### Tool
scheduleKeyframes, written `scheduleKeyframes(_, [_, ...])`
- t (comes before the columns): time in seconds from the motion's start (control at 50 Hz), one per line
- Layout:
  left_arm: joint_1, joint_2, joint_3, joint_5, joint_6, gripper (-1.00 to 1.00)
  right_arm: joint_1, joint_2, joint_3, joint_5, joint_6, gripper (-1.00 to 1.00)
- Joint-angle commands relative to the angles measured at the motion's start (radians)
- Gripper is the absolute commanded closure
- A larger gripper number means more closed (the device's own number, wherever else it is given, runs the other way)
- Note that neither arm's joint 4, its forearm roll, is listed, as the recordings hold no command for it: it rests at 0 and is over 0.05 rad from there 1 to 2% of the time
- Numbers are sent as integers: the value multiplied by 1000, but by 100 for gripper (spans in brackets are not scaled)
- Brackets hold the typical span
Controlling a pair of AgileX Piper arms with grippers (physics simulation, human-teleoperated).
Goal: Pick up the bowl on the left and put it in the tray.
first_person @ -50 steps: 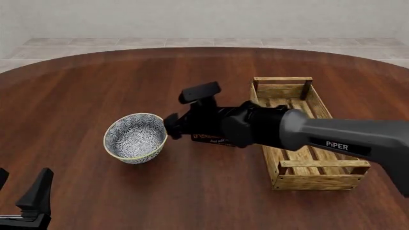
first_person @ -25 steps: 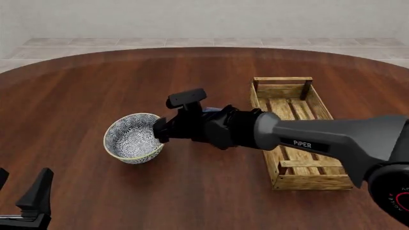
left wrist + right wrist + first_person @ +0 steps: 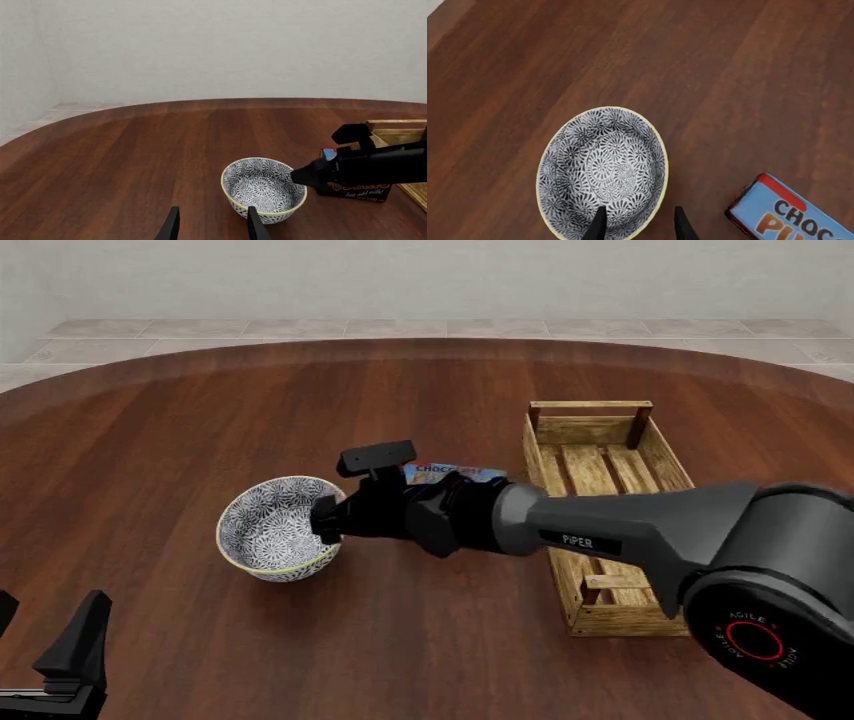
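The blue-grey and white floral bowl (image 3: 274, 525) stands upright on the table, left of centre. My right gripper (image 3: 326, 524) is open at the bowl's right rim. In the right wrist view one of its fingertips (image 3: 599, 225) is over the inside of the bowl (image 3: 602, 165) and the other is outside, so the cream rim runs between them. The slatted wooden tray (image 3: 598, 455) lies to the right, partly hidden by my right arm. My left gripper (image 3: 47, 640) is open and holds nothing, low at the near left, well short of the bowl (image 3: 261, 187).
A chocolate pudding box (image 3: 454, 473) lies between bowl and tray, just behind my right arm; it also shows in the wrist views (image 3: 787, 215) (image 3: 353, 190). My right arm stretches across the table's middle from the right. The tray's end (image 3: 397, 131) shows at the picture's edge.
My right arm has swung left and down, bringing its fingers from beside the bowl to astride its right rim. The pudding box has come into view behind it. Bowl and left arm are unmoved.
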Motion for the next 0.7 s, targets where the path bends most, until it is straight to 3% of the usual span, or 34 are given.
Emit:
scheduleKeyframes(0.02, [0, 0, 0, 0, 0, -100, -5, 65, -49, 2, 23, -100])
scheduleKeyframes(0.7, [0, 0, 0, 0, 0, -100, 29, 178, -101, 4, 61, -100])
